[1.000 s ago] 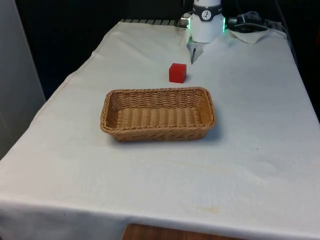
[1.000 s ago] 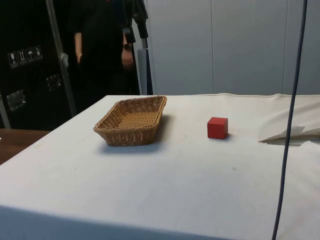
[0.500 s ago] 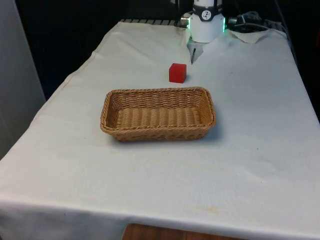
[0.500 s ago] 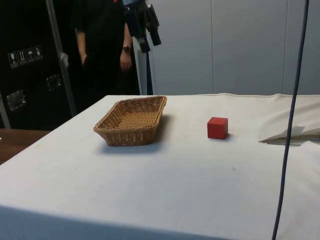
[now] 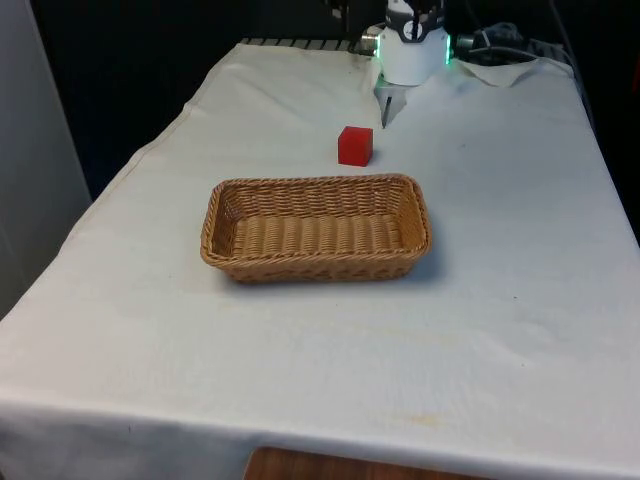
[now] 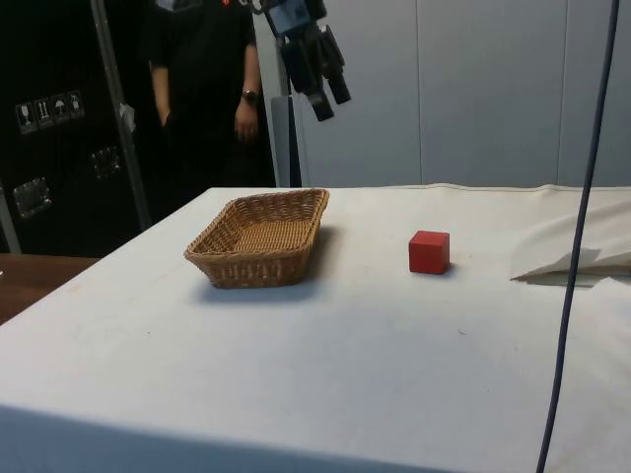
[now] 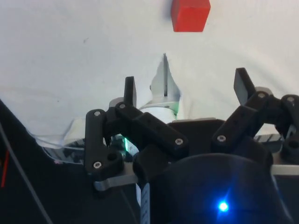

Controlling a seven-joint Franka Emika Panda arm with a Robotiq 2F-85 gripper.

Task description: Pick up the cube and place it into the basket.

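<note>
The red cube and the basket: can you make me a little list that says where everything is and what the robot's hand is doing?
cube: red, on the white cloth, beyond the basket, apart from it
basket: brown wicker, nothing inside
gripper: high in the air in the side view, jaws open, holding nothing
person: in dark clothes, standing behind the table
cube in basket: not yet

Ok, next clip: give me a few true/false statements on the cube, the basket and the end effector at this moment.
1. The red cube sits on the cloth, outside the basket. True.
2. The end effector grips the cube. False: it hangs open, high above the table, holding nothing.
3. The basket holds no object. True.
4. The cube leans against the basket's rim. False: a strip of cloth separates them.
5. A person stands behind the table in the side view. True.
</note>
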